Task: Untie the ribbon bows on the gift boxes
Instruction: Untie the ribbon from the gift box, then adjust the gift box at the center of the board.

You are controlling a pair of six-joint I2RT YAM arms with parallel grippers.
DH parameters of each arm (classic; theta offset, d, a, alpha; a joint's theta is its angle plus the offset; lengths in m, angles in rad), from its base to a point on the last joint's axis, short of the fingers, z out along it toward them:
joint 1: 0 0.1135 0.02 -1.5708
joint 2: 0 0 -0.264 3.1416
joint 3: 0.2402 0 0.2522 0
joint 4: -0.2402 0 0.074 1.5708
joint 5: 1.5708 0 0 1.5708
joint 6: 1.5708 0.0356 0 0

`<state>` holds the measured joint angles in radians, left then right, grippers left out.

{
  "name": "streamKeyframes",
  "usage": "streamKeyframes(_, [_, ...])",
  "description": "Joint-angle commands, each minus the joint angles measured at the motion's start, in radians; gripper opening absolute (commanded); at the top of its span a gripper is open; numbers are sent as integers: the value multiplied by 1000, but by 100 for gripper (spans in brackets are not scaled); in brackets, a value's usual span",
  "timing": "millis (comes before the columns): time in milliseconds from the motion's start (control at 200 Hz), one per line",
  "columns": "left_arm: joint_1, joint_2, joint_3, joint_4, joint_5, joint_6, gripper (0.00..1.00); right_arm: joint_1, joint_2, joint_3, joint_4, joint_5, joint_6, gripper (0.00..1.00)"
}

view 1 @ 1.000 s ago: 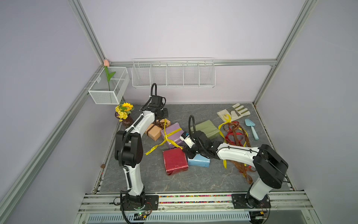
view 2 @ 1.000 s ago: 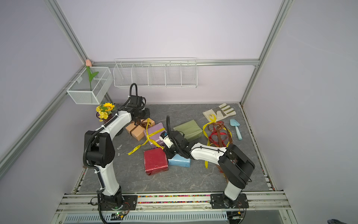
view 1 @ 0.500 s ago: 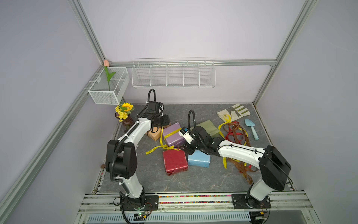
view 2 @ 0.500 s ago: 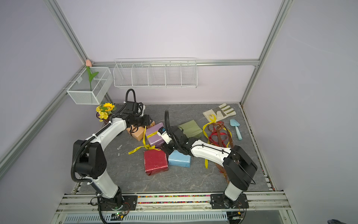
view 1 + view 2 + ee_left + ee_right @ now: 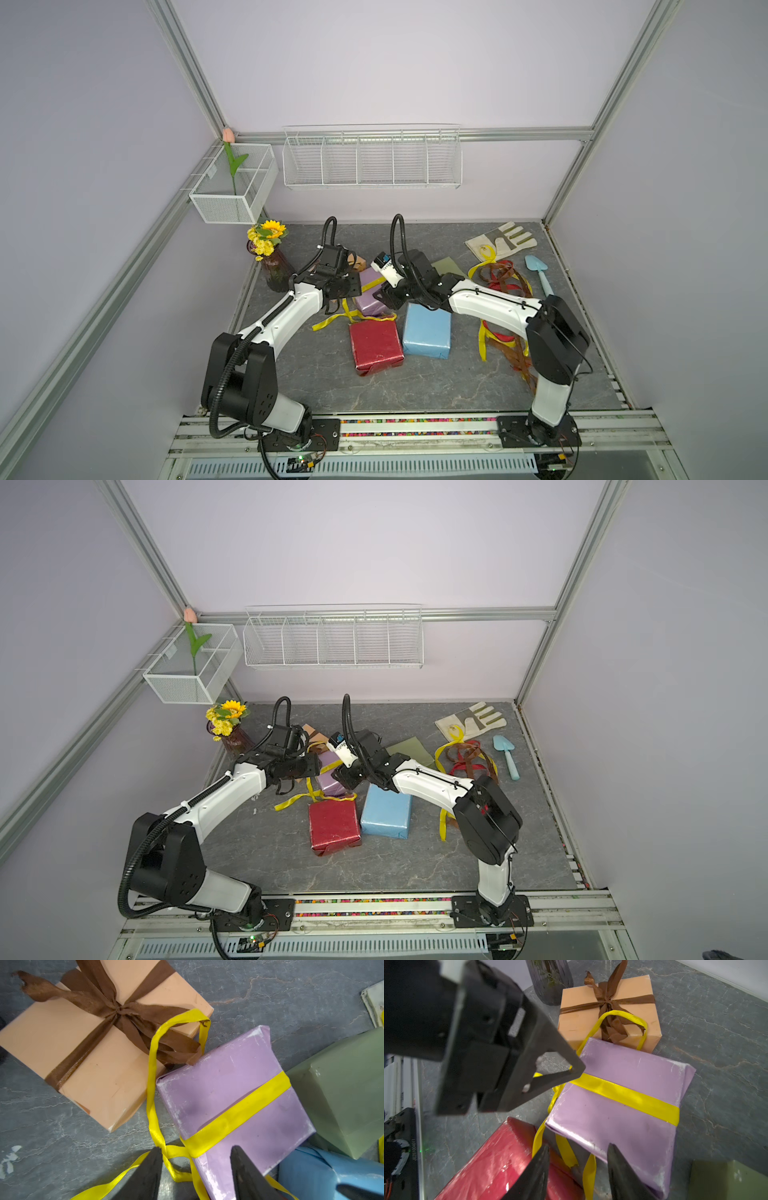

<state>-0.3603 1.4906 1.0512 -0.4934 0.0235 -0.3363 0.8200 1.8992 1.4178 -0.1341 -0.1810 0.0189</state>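
Bright even light, soft shadows, blurred wrist-view foregrounds, mild glare

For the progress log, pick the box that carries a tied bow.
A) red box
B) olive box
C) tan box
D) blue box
C: the left wrist view shows the tan box with a brown bow knotted on its top face.

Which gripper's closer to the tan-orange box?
Left. The left gripper is at the lilac box's edge, close to the tan-orange box; the right gripper is at the lilac box's opposite corner, by the red box.
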Motion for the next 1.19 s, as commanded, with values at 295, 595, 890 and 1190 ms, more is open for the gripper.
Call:
streamKeyframes(295, [-16,30,6,27,5,43,53,-125,137,135,-107,-44,-55,49])
streamKeyframes(595, [-16,130,44,15,-13,6,54,-142,159,122,-142,-138,-19,55])
streamKeyframes(890, [-17,162,44,84,70,28,54,-138,143,105,-197,-176,-11,54])
streamKeyframes(1190, [-17,203,51,104,131,42,52,-124,51,17,-219,-238,-6,52])
